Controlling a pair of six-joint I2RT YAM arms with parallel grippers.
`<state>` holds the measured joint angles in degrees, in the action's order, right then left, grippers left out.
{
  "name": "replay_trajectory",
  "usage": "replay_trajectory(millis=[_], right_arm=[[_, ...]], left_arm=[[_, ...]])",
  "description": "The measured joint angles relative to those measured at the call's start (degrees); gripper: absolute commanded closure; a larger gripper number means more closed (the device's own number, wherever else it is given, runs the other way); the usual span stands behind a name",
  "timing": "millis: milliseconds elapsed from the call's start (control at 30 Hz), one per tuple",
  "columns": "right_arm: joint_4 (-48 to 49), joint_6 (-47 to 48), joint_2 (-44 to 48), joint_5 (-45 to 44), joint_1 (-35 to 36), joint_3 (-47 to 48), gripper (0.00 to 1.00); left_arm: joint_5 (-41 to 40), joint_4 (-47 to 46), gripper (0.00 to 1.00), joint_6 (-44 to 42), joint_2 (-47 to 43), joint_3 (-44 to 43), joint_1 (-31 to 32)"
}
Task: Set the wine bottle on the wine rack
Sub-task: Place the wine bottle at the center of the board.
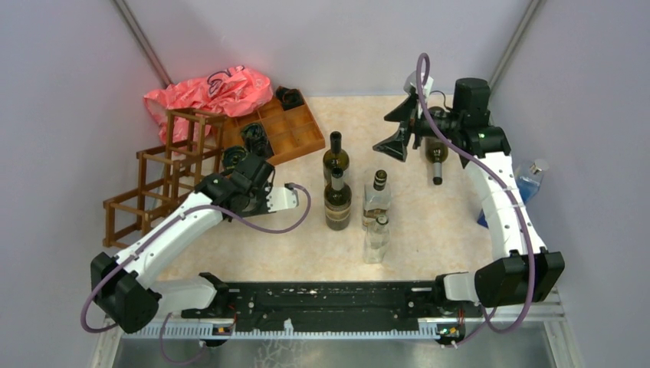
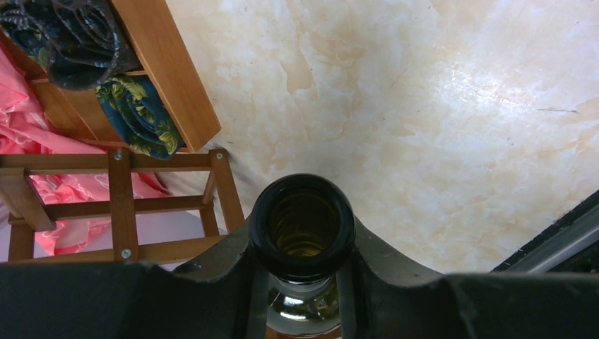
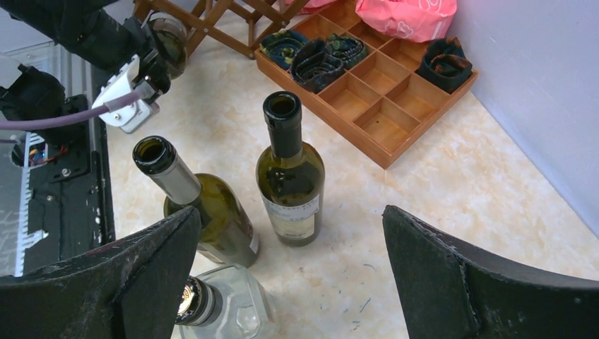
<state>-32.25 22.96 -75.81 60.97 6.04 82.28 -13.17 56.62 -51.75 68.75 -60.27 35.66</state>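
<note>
My left gripper [image 1: 242,173] is shut on the neck of a dark green wine bottle [image 2: 302,226], whose open mouth faces the left wrist camera. The fingers [image 2: 233,282] clamp just under its lip. The bottle's body [image 1: 232,159] lies roughly level and points toward the dark brown wooden wine rack [image 1: 165,172], right beside its near end. Rack slats show in the left wrist view [image 2: 120,205] and the right wrist view [image 3: 212,14]. My right gripper [image 1: 398,129] is open and empty, held high over the back of the table. In its own view it [image 3: 290,212] looks down on standing bottles.
Two dark bottles [image 1: 335,157] [image 1: 337,201] and two clear bottles [image 1: 377,201] [image 1: 375,239] stand mid-table. Another bottle [image 1: 437,159] lies under the right arm. An orange-brown compartment tray [image 1: 287,130] and a pink bag [image 1: 211,90] sit behind the rack. A blue bottle [image 1: 530,180] stands at the right wall.
</note>
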Motion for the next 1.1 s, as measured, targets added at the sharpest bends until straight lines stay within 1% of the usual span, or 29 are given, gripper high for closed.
replay_trajectory(millis=[200,400,733,1100], right_arm=[[1.7,-0.1,0.1,0.3,-0.6,0.0,0.01],[3.2,-0.2,0.8,0.4,-1.7,-0.2,0.01],[5.7,-0.7,1.6,0.6,-2.1,-2.1,0.01],[6.4,-1.1,1.6,1.3,-2.1,-2.8,0.01]], left_arm=[[-2.1,-2.7,1.00,-2.2,0.0,4.7,0.6],[-4.0,-3.4,1.00,-4.4,-0.9,8.8,1.0],[-7.5,-4.0,1.00,-3.8,-2.1,12.0,5.0],[-13.0,-5.2,1.00,-3.4,-5.9,19.6,8.2]])
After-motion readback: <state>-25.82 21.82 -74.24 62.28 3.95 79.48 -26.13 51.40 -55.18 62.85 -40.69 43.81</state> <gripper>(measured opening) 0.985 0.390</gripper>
